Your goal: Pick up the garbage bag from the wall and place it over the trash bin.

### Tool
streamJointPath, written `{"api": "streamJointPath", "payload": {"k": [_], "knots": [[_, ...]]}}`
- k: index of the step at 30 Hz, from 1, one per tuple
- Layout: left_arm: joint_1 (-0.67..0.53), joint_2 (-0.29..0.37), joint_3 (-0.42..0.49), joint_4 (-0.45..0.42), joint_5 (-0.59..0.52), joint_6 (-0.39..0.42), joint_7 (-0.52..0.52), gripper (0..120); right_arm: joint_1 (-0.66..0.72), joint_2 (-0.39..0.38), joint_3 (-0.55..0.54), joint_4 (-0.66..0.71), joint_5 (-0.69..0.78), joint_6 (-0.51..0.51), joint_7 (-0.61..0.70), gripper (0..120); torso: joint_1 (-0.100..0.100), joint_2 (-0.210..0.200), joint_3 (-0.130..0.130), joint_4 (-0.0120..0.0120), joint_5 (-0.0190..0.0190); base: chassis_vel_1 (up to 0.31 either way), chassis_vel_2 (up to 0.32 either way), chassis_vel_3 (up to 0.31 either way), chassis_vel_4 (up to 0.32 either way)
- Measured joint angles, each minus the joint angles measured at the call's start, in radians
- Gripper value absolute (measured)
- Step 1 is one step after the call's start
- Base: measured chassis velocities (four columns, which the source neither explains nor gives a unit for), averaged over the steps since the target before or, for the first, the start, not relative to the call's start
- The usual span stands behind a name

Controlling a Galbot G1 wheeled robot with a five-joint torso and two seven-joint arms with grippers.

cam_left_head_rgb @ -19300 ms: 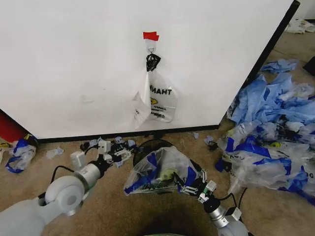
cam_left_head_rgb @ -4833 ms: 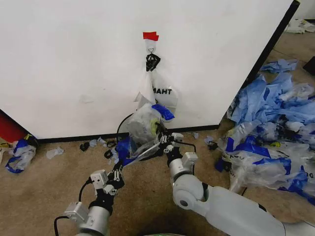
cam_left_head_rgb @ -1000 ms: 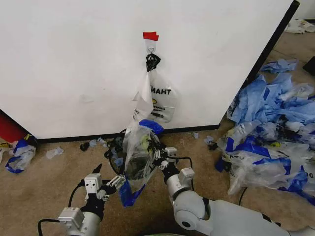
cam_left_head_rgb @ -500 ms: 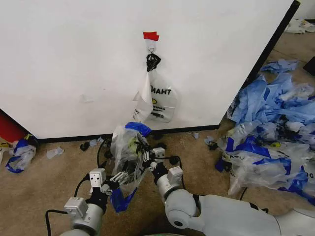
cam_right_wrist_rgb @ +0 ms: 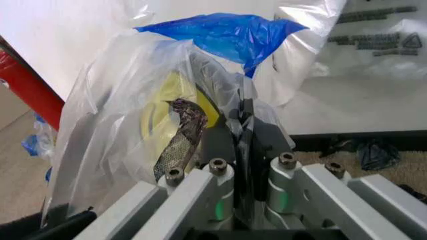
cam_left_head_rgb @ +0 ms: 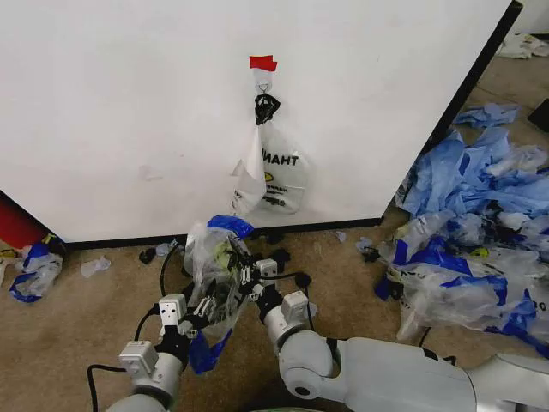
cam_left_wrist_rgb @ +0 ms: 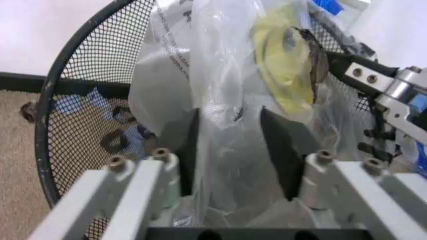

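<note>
Head view: garbage bag (cam_left_head_rgb: 216, 275) hangs upright, blue handle topmost, between both pincers.

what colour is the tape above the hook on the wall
Red tape, clearest in the head view.

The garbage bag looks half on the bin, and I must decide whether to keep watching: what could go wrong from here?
1. The right claw pinches thin film of the garbage bag; pulling could tear it.
2. The left claw is open around a bunched fold; closing may trap layers and keep the mouth shut.
3. The bin looks lifted and tilted; it might tip.
</note>
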State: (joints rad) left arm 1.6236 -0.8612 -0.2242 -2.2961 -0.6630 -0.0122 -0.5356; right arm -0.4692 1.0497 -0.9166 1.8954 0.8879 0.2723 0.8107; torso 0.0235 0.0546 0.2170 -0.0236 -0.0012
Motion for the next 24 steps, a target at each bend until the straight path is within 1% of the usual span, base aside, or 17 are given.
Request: {"api": "streamJointPath", "payload": {"k": [1,2,5,7,8,10,24], "knots": [[0.0,-0.001,0.0,0.001,0.001,-0.001,0.0,33,0.0,0.001,-0.001,0.0,0.0,0.0,0.0,1,0.0,0.0,0.0,0.0,0.0,0.0,0.0,0.0,0.0],[-0.001,-0.004,0.0,0.005,0.002,-0.002,0.0,26,0.0,0.002,-0.002,0.001,-0.001,0.0,0.0,1,0.0,0.0,0.0,0.0,0.0001,0.0,0.0,0.0,0.0],[-0.001,-0.012,0.0,0.011,0.006,-0.006,0.001,14,-0.002,0.002,-0.003,0.008,-0.001,0.0,0.0,1,0.0,0.0,0.0,0.0,0.0,0.0,0.0,0.0,0.0],[0.0,-0.014,-0.001,0.013,0.008,-0.008,0.002,12,-0.003,0.002,-0.003,0.01,-0.002,0.0,0.0,1,0.0,0.0,0.0,0.0,0.0001,0.0,0.0,0.0,0.0],[0.001,-0.016,-0.001,0.017,0.013,-0.011,0.002,7,-0.004,0.002,-0.003,0.013,-0.002,0.0,0.0,1,0.0,0.0,0.0,0.0,0.0001,0.0,0.0,0.0,0.0],[0.005,-0.019,-0.005,0.022,0.022,-0.018,0.002,0,-0.008,-0.003,-0.002,0.02,-0.004,0.001,0.0,1,0.0,0.0,0.0,0.0001,0.0,0.0,0.0,0.0,0.0],[0.016,-0.008,-0.044,0.017,0.028,-0.04,-0.006,0,-0.09,-0.067,0.062,0.066,-0.011,0.032,-0.06,1,0.0,0.0,0.0,0.0,0.0001,0.0,0.0,0.0,0.0]]}}
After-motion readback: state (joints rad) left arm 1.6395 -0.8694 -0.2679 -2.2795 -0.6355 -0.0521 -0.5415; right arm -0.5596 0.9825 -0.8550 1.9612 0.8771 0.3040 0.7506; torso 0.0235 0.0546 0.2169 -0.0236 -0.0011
